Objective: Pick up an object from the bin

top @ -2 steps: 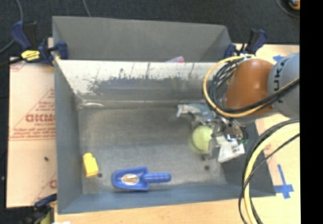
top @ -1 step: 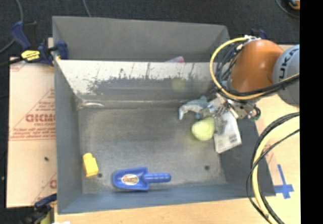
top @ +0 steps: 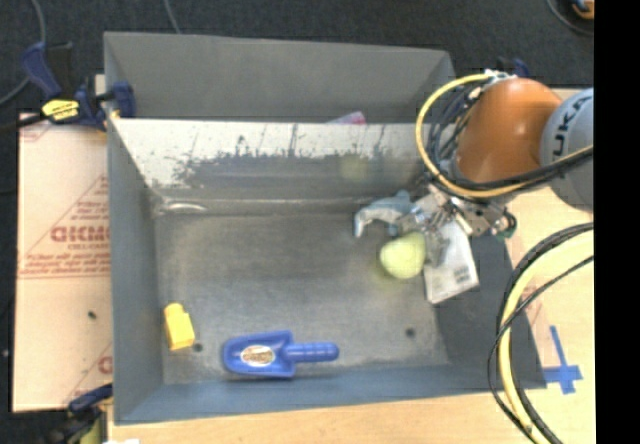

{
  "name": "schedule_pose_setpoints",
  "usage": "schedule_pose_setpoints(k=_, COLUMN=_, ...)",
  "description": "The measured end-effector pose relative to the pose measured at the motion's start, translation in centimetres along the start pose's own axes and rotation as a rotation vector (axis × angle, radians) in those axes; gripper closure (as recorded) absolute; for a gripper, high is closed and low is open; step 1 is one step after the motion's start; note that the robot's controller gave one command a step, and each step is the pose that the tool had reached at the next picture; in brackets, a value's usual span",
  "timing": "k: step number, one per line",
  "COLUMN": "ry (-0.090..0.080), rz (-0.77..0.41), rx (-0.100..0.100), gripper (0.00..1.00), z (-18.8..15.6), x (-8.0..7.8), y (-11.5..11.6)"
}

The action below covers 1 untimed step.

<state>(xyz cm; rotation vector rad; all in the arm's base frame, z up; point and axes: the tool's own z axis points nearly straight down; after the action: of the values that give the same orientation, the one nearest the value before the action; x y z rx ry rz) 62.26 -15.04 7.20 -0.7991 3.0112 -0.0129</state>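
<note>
Under its orange dome cover (top: 505, 132), the gripper (top: 402, 225) is hovering just beside a pale yellow-green round ball (top: 402, 259), openness impossible to tell, lift not yet done.

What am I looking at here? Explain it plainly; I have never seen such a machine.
One camera looks down from above and a little to one side on a grey metal bin. From the right a robot arm reaches in; the orange dome is its wrist cover, and its gripper hangs low near the bin's right side. Right next to it lies a yellow-green ball; whether the ball is gripped cannot be told. Near the front lie a small yellow block and a blue scoop-like toy. The job is to lift one thing out.
</note>
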Motion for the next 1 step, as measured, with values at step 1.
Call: schedule_pose_setpoints(k=1, ry=0.0, rz=0.0, rx=0.0, gripper=1.0, z=-0.18, x=0.0, y=0.01)
